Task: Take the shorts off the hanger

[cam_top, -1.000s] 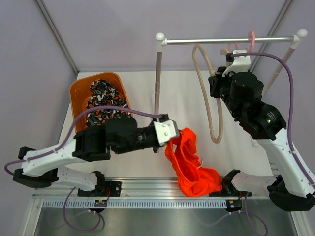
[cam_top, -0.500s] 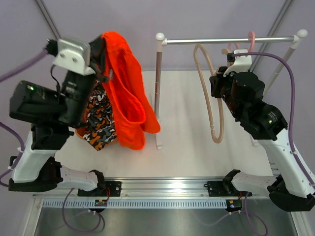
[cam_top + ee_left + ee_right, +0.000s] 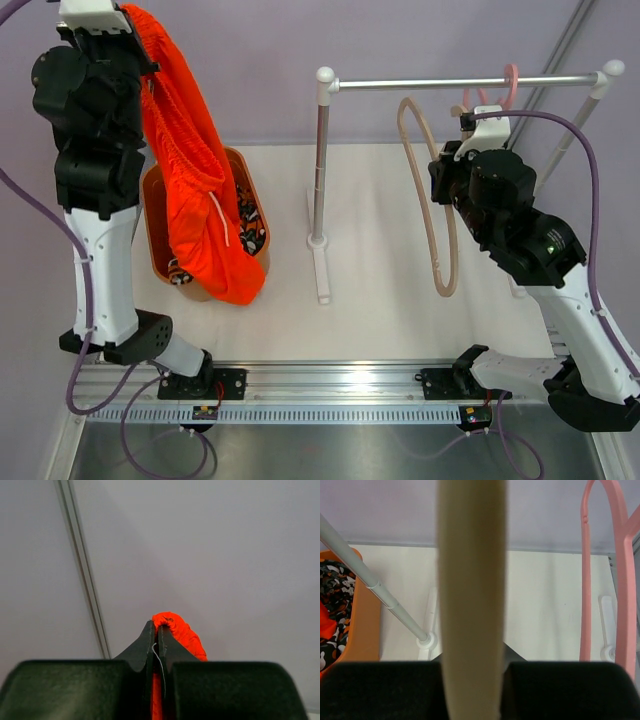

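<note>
My left gripper is raised high at the far left and is shut on the waistband of the plain orange shorts. They hang down over the orange basket. In the left wrist view the jaws pinch the orange fabric. The camouflage shorts lie in the basket, mostly hidden; they also show in the right wrist view. My right gripper is shut on the bare beige hanger, which fills the right wrist view and hides the fingertips.
A metal rail on white posts spans the back. A pink hanger hangs on it near the right end, also in the right wrist view. Grey walls enclose the white table.
My left arm has swung from the table's middle up and to the far left, lifting the orange shorts over the basket. The right arm and beige hanger have barely moved.
</note>
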You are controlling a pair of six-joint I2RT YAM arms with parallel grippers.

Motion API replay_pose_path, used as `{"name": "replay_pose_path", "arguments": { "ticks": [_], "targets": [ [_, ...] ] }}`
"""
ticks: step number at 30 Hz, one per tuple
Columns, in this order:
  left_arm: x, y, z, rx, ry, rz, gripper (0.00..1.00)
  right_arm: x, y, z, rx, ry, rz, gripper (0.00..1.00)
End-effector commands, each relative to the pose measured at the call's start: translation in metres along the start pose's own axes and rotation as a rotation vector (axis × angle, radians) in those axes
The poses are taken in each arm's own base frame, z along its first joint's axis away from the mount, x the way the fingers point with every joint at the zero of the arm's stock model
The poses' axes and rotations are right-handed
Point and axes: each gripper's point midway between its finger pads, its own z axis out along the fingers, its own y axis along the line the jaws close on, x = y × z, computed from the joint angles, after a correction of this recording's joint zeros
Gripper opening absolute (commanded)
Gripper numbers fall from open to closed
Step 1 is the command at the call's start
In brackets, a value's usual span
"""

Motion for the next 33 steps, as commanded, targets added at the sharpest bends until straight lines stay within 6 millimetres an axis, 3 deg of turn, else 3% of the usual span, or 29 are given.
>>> {"name": "replay_pose_path", "arguments": {
  "ticks": [1, 3, 5, 6, 8, 9, 10, 12, 13, 15, 16, 17, 19, 20, 22, 23, 26, 28, 29, 31, 33],
  "targets": [
    [0.051, 0.006, 0.026, 0.042, 0.1, -0.225, 0.0, -0.007, -0.001, -0.006, -0.01, -0.027, 0.007, 0.0],
    [0.095, 0.013, 0.039, 0.002, 0.189, -0.243, 0.0, -0.005, -0.002, -0.007, -0.011, -0.024, 0.005, 0.0],
    [0.122, 0.023, 0.044, -0.057, 0.241, -0.266, 0.0, -0.005, -0.002, -0.007, -0.011, -0.023, 0.001, 0.0],
    [0.151, 0.027, 0.047, -0.098, 0.3, -0.268, 0.0, -0.004, -0.003, -0.007, -0.009, -0.021, 0.002, 0.0],
    [0.181, 0.031, 0.048, -0.145, 0.361, -0.321, 0.0, -0.004, -0.002, -0.007, -0.013, -0.023, 0.001, 0.0],
    [0.202, 0.025, 0.048, -0.141, 0.408, -0.344, 0.0, -0.004, -0.002, -0.007, -0.015, -0.021, 0.001, 0.0],
    [0.231, 0.034, 0.047, -0.183, 0.467, -0.391, 0.0, -0.003, -0.001, -0.007, -0.018, -0.019, 0.003, 0.0],
    [0.265, 0.027, 0.041, -0.187, 0.547, -0.429, 0.0, -0.003, -0.001, -0.009, -0.023, -0.02, 0.005, 0.0],
    [0.3, 0.023, 0.028, -0.217, 0.623, -0.47, 0.0, -0.002, -0.001, -0.009, -0.021, -0.018, 0.006, 0.0],
    [0.33, 0.019, 0.014, -0.248, 0.663, -0.525, 0.0, -0.002, -0.001, -0.009, -0.026, -0.019, 0.005, 0.01],
    [0.331, 0.017, 0.004, -0.269, 0.659, -0.591, 0.0, -0.001, -0.001, -0.009, -0.027, -0.017, 0.004, 0.0],
    [0.371, 0.014, -0.017, -0.299, 0.723, -0.61, 0.0, 0.0, -0.001, -0.009, -0.028, -0.016, 0.0, 0.0],
    [0.39, 0.008, -0.039, -0.333, 0.747, -0.678, 0.0, -0.001, 0.0, -0.009, -0.033, -0.016, -0.003, 0.0],
    [0.422, 0.006, -0.062, -0.366, 0.809, -0.674, 0.0, -0.001, 0.001, -0.009, -0.041, -0.018, -0.003, 0.01],
    [0.445, 0.002, -0.08, -0.414, 0.843, -0.689, 0.0, -0.001, 0.004, -0.009, -0.058, -0.017, -0.001, 0.0],
    [0.467, 0.002, -0.098, -0.443, 0.897, -0.685, 0.0, -0.001, 0.006, -0.009, -0.066, -0.017, -0.003, 0.0],
    [0.493, -0.012, -0.119, -0.457, 0.968, -0.678, 0.04, 0.001, 0.011, -0.008, -0.09, -0.005, -0.009, 0.01],
    [0.499, -0.016, -0.127, -0.453, 0.986, -0.655, 0.23, -0.001, 0.015, -0.009, -0.115, -0.007, -0.022, 0.0],
    [0.496, -0.019, -0.127, -0.439, 0.983, -0.643, 0.27, 0.0, 0.016, -0.008, -0.123, -0.005, -0.028, 0.0],
    [0.481, -0.023, -0.123, -0.408, 0.957, -0.612, 0.5, -0.002, 0.019, -0.008, -0.144, -0.011, -0.051, 0.0],
    [0.459, -0.027, -0.116, -0.364, 0.917, -0.62, 0.65, -0.004, 0.02, -0.008, -0.154, -0.017, -0.067, 0.0]
  ]
}}
